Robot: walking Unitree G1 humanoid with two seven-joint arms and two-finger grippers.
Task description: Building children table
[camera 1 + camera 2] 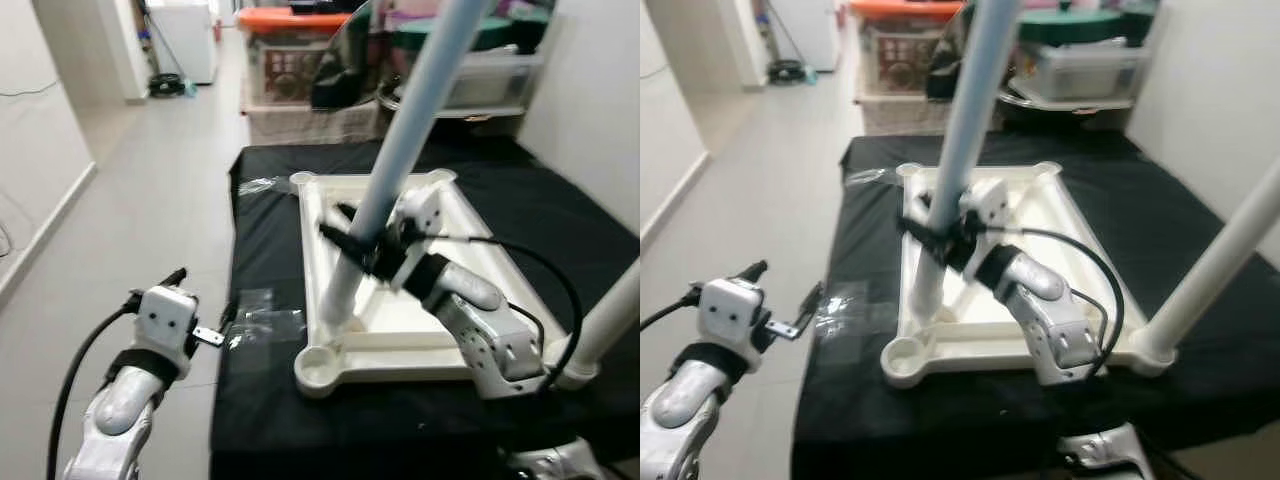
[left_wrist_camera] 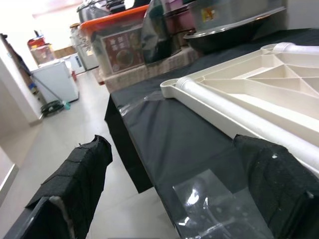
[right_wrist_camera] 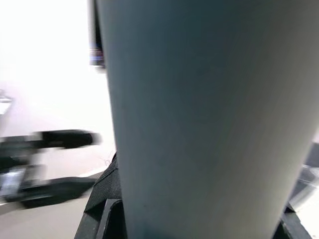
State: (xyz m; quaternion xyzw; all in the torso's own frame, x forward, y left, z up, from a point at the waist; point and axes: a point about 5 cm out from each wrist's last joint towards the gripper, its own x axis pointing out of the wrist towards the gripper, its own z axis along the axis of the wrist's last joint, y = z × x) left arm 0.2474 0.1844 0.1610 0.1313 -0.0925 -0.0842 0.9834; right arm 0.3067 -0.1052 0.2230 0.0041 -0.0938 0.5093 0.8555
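Observation:
A white children's table top lies upside down on a black-covered surface. My right gripper is shut on a long pale leg that leans to the right, its foot resting by the top's left rim. In the right wrist view this leg is pressed close between the black fingers. A second leg stands in the near right corner. The near left corner socket holds nothing. Off the surface's left edge, my left gripper hangs open, nothing between its pads.
Clear tape is stuck on the black cloth beside the table top's left rim. Storage boxes, one with an orange lid, stand behind. A white appliance stands far back left. Pale floor runs along the left.

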